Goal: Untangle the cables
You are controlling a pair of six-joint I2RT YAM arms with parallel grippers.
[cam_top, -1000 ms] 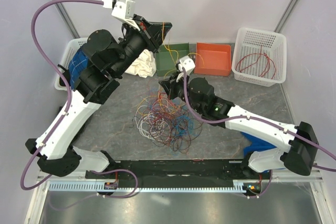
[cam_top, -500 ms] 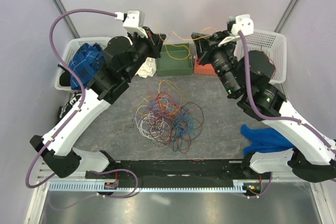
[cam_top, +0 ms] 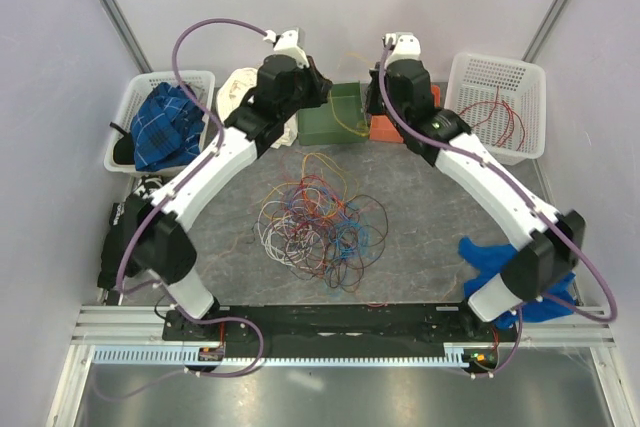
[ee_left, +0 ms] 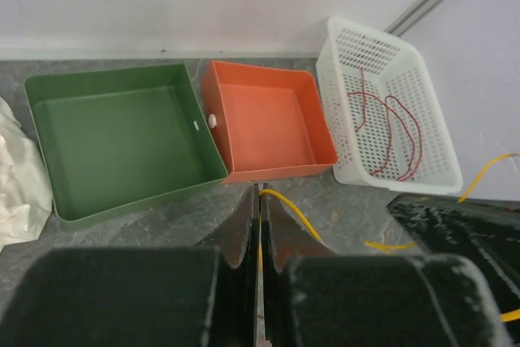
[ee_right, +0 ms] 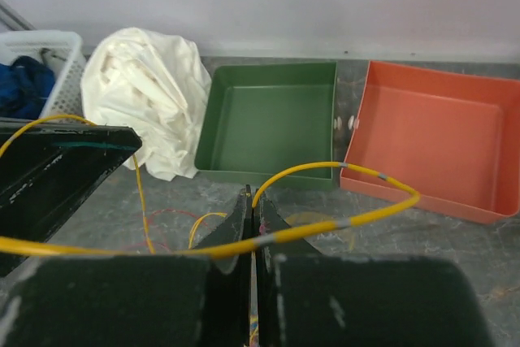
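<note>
Overhead, a white basket (cam_top: 120,125) holding a blue checked cloth (cam_top: 165,122) is seen at about 10 o'clock on the table (cam_top: 430,217). A crumpled white cloth (cam_top: 238,92) lies just beside it, towards 11 o'clock. The left gripper (ee_left: 258,194) is clenched on a yellow cable (ee_right: 325,223): its fingers are pressed together and the wire emerges at their 1 o'clock. A green tray (ee_left: 122,140) is set at 12 o'clock, with an orange tray (ee_left: 264,127) close against its right side. The yellow cable is strung in a sagging loop above the green tray, from the left gripper across to the right gripper (ee_right: 250,197), which is likewise closed tight on it. The tangle of cables (cam_top: 320,222), in red, blue, orange and white, is heaped at the centre of the table, at 6 o'clock from the green tray and well apart from both grippers. At 2 o'clock a second white basket (cam_top: 530,87) is found, with a red cable (cam_top: 495,122) looped inside. A blue cloth (cam_top: 500,257) is seen at 4 o'clock, near the right arm's base.
</note>
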